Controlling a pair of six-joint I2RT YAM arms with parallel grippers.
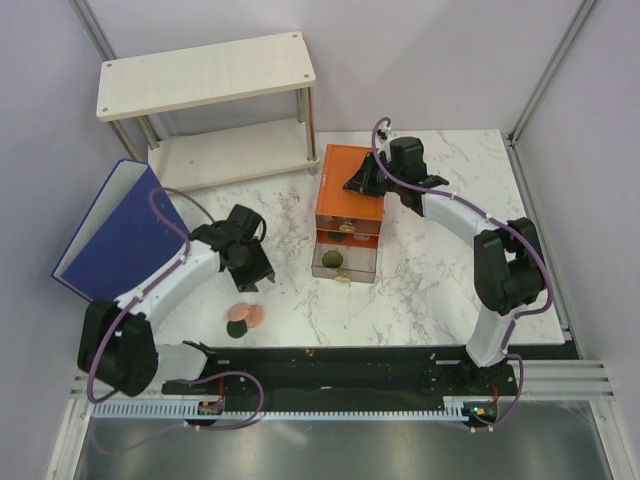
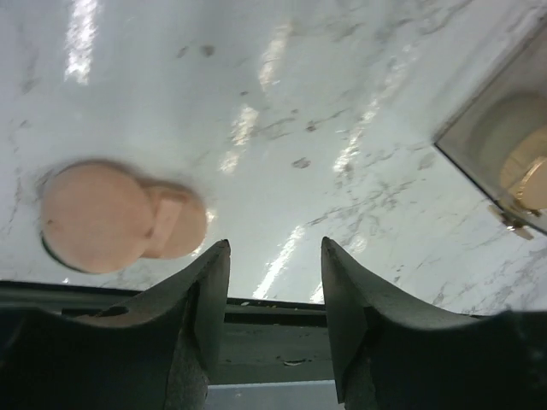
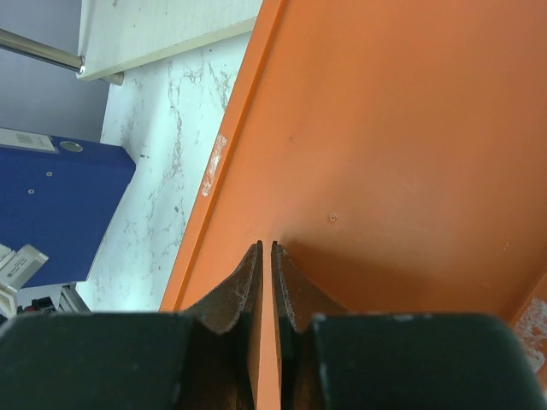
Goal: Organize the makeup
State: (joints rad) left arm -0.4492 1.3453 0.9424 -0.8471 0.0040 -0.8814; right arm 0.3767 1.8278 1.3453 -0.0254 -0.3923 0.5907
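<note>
Two peach discs, one dark green compact touching; left pincer released, right pincer closed on nothing over orange box.

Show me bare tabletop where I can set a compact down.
Bare marble lies between the orange drawer box and the right arm, and front-centre before the open drawers. Crowded around the left tool and peach discs.

orange drawer box: centre, lower drawer pulled out | blue binder: left | wooden shelf: back-left
</note>
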